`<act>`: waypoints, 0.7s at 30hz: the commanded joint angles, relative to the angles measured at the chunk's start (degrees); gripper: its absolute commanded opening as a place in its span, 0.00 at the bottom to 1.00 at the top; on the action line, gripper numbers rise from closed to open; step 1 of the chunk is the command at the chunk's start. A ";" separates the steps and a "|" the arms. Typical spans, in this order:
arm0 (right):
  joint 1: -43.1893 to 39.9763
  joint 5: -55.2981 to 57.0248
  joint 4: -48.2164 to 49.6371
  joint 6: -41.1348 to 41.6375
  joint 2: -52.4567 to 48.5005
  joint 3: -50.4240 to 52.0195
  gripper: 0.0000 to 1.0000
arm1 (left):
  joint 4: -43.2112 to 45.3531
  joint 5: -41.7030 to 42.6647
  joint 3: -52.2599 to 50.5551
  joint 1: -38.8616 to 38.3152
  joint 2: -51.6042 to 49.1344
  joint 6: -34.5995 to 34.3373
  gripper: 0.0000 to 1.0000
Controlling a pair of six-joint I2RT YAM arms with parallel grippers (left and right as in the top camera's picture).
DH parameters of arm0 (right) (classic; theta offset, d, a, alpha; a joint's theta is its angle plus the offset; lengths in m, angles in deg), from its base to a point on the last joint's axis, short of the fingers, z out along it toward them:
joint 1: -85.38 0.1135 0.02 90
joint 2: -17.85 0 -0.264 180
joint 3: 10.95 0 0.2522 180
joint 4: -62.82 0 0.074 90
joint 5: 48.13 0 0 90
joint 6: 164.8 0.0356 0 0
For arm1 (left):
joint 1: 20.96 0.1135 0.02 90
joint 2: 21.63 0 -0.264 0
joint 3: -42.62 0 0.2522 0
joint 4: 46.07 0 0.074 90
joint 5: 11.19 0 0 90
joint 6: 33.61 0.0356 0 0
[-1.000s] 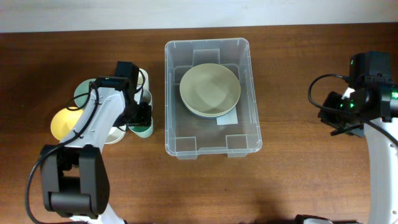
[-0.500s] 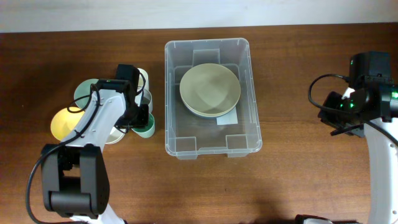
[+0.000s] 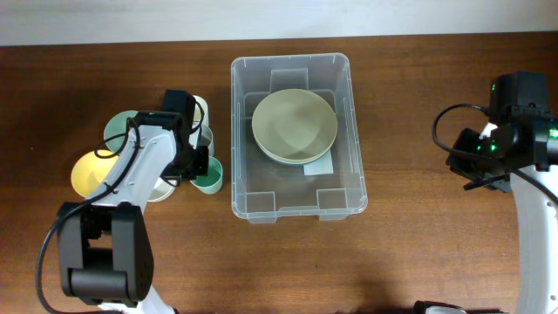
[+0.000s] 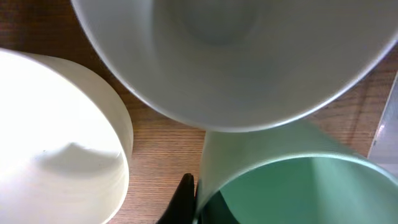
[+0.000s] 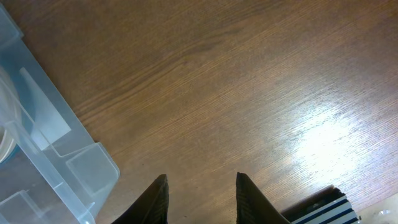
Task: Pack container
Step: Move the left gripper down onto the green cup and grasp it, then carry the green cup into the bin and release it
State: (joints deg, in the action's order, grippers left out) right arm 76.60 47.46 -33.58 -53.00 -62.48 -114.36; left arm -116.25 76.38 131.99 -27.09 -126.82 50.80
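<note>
Overhead, container: the container sits mid-table with olive bowls nested at its far end. The floor nearer the robot is bare.
Overhead, left arm: the left gripper is at the green cup, just beside the container's left wall.
Overhead, right arm: the right gripper hangs well apart over the table. I cannot tell its finger state from this view.
Overhead, doing it well: lift the cup above the rim before crossing, then set it on the bare floor, not on the bowls.
Left wrist, grip: one finger lies outside the cup's wall and a dark shape sits just inside it, so I judge the wall is pinched. The overhead view hides this.
Left wrist, crowding: a white cup and a cream cup press close, so rise straight up.
Right wrist, fingers: the fingers are spread with nothing between them, and the container's corner is at the left.
</note>
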 commanded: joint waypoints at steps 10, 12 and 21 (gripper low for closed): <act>0.52 1.16 0.57 -0.59 0.28 0.31 0.31 | -11.96 -0.13 10.49 -2.80 12.35 0.09 0.00; 0.52 1.16 0.63 -0.57 0.28 0.31 0.31 | -14.25 -0.37 13.79 -3.50 14.80 0.09 0.00; 0.52 1.16 0.66 -0.57 0.31 0.31 0.31 | -13.42 -0.33 22.80 -12.39 18.80 0.48 0.00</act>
State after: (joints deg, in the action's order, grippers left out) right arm 76.60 47.48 -33.14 -53.04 -62.46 -114.32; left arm -130.30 76.20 154.61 -36.21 -106.01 50.80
